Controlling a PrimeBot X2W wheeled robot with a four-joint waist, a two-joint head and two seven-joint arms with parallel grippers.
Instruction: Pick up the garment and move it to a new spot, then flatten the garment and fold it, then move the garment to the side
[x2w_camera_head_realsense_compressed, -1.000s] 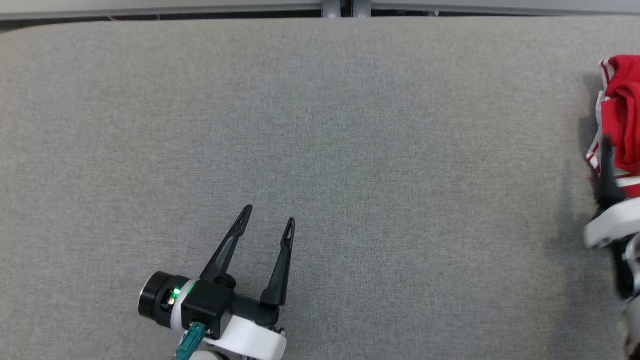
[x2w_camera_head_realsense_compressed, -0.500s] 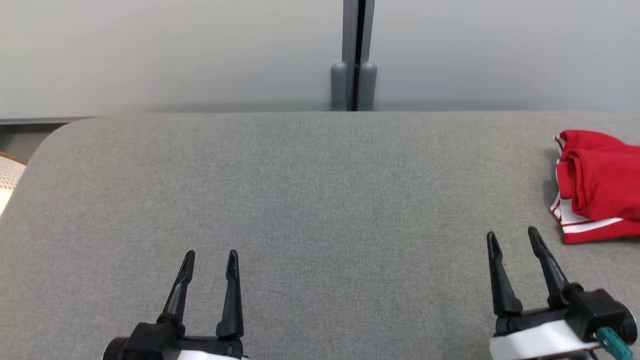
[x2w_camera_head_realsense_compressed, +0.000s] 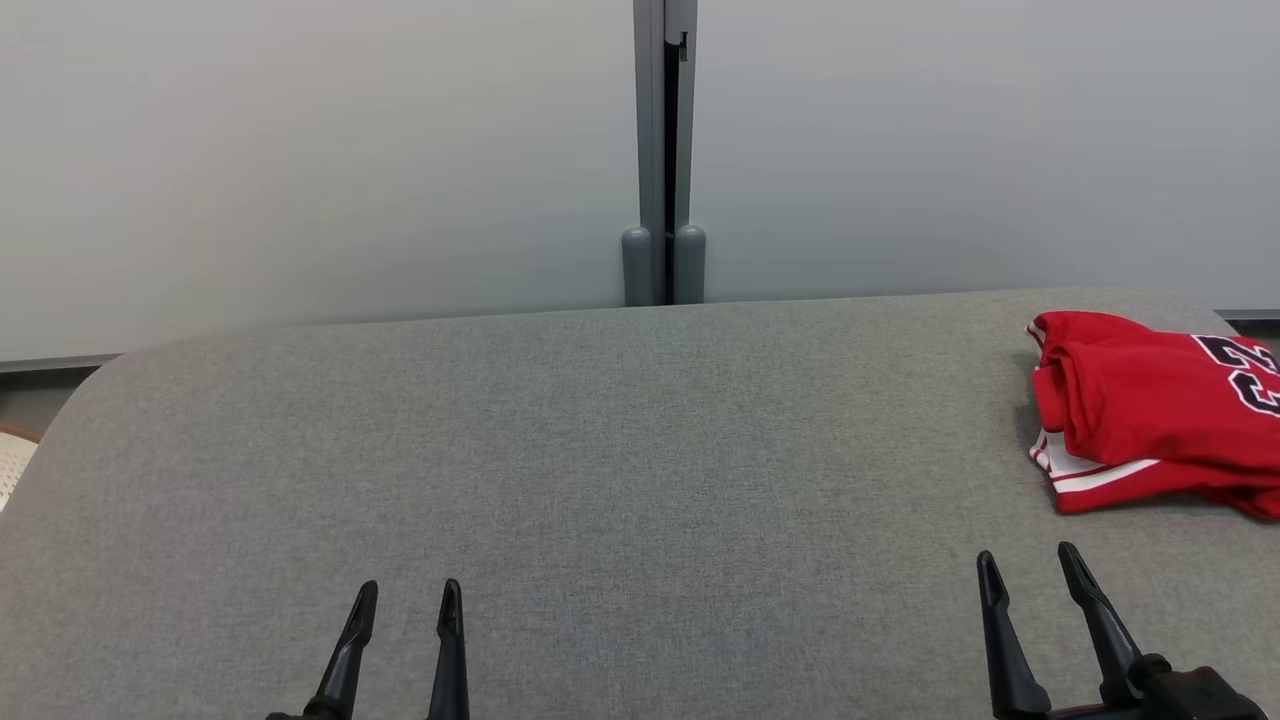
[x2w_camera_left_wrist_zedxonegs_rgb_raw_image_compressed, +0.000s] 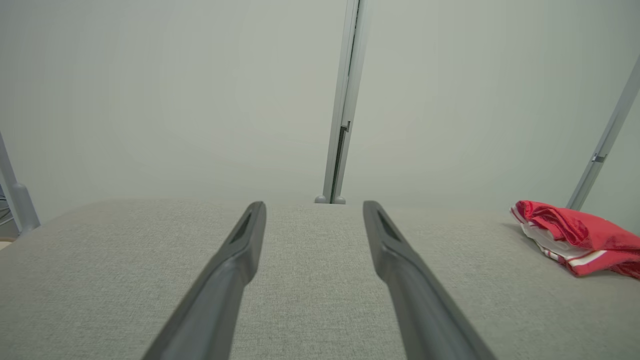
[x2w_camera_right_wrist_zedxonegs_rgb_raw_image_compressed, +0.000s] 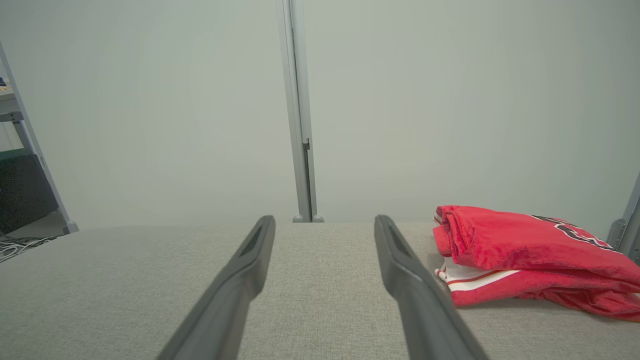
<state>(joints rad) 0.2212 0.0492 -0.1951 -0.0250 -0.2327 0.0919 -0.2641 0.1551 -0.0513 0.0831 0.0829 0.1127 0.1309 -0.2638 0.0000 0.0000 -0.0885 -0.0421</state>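
- Grey fabric-covered table (x2w_camera_head_realsense_compressed: 600, 450) with rounded corners. There's a plain pale wall (x2w_camera_head_realsense_compressed: 300, 150) right behind it, split down the middle by a grey post (x2w_camera_head_realsense_compressed: 660, 150).
- The red garment (x2w_camera_head_realsense_compressed: 1130, 420), with white stripes and dark numbers, lies folded at the table's far right edge.
- Left tool (x2w_camera_head_realsense_compressed: 410, 592) and right tool (x2w_camera_head_realsense_compressed: 1027, 556) sit at the near edge, fingers spread wide, gripping nothing. The right one is near the garment, not touching.
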